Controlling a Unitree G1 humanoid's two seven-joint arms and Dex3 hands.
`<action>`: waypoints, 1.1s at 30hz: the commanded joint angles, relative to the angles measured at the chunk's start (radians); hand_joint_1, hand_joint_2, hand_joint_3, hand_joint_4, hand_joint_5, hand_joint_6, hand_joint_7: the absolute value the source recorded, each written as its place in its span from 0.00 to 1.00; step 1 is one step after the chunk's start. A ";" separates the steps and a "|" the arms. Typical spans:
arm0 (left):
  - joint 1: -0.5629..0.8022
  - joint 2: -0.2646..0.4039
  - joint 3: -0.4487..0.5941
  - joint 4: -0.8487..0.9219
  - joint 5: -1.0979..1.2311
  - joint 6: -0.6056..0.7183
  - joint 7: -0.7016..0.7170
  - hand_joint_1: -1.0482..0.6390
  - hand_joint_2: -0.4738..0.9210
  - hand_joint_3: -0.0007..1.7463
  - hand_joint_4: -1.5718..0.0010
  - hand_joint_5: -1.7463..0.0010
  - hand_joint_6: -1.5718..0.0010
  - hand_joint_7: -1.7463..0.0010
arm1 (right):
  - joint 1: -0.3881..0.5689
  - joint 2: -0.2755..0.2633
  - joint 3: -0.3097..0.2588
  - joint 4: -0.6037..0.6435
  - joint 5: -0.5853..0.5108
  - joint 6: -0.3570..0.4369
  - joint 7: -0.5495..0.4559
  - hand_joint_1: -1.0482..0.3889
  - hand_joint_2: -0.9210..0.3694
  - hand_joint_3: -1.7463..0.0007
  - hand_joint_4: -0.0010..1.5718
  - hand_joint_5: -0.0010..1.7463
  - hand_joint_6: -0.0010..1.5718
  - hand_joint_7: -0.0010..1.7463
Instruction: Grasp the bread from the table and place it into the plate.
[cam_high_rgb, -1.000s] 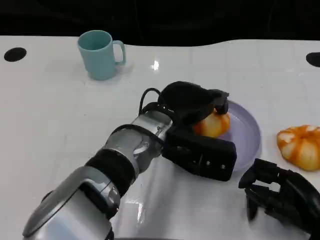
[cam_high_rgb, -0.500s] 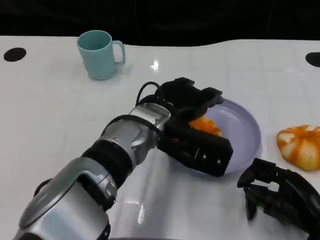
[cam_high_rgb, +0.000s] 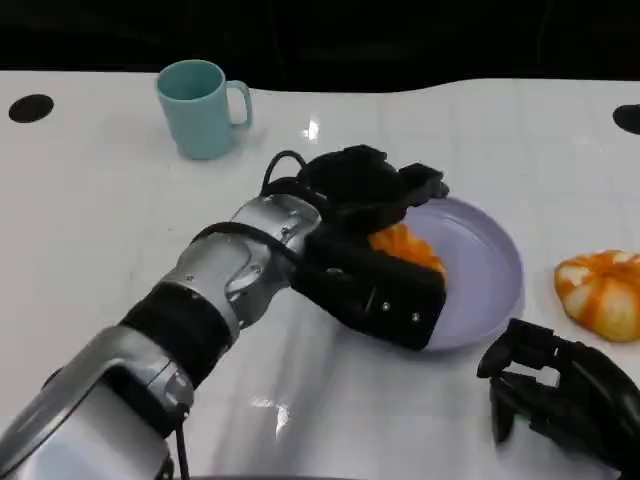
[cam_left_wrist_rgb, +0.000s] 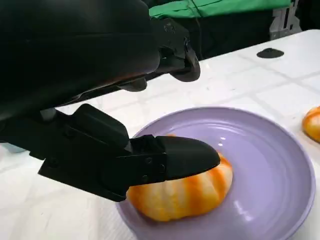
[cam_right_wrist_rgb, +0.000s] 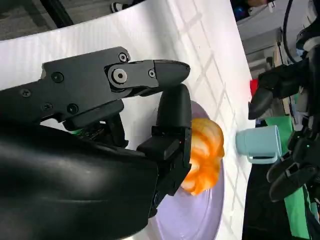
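An orange-and-white bread (cam_high_rgb: 405, 248) lies in the left part of the purple plate (cam_high_rgb: 480, 290). My left hand (cam_high_rgb: 365, 190) hovers just over it with fingers spread and nothing in its grip. In the left wrist view the bread (cam_left_wrist_rgb: 185, 192) rests on the plate (cam_left_wrist_rgb: 270, 165); the thumb (cam_left_wrist_rgb: 170, 157) lies close along its top and the other fingers stand well above it. A second bread (cam_high_rgb: 600, 292) sits on the table right of the plate. My right hand (cam_high_rgb: 560, 395) rests low at the front right, holding nothing.
A teal cup (cam_high_rgb: 200, 108) stands at the back left. Round black holes (cam_high_rgb: 30, 108) mark the table's far corners. The right wrist view looks past my right hand (cam_right_wrist_rgb: 100, 125) to the bread (cam_right_wrist_rgb: 202, 155), the plate (cam_right_wrist_rgb: 200, 215) and the cup (cam_right_wrist_rgb: 257, 142).
My left hand let go of the bread on the plate and rose a little. The right hand has stayed put.
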 joint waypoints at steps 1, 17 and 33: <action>0.010 0.015 0.011 -0.030 -0.009 0.008 -0.023 0.09 1.00 0.38 1.00 0.75 0.99 0.74 | 0.017 -0.011 -0.003 0.021 -0.003 0.007 0.007 0.39 0.00 0.85 0.44 1.00 0.42 0.82; 0.433 0.105 0.301 -0.406 -0.394 -0.271 0.020 0.22 1.00 0.29 0.76 0.74 0.71 0.93 | 0.014 -0.022 -0.004 0.037 -0.010 -0.010 0.010 0.39 0.00 0.85 0.43 1.00 0.43 0.80; 0.638 0.027 0.433 -0.390 -0.857 -0.449 -0.213 0.26 1.00 0.22 0.69 0.40 0.52 0.88 | 0.014 -0.021 -0.003 0.038 -0.009 -0.020 0.016 0.40 0.00 0.85 0.42 1.00 0.42 0.80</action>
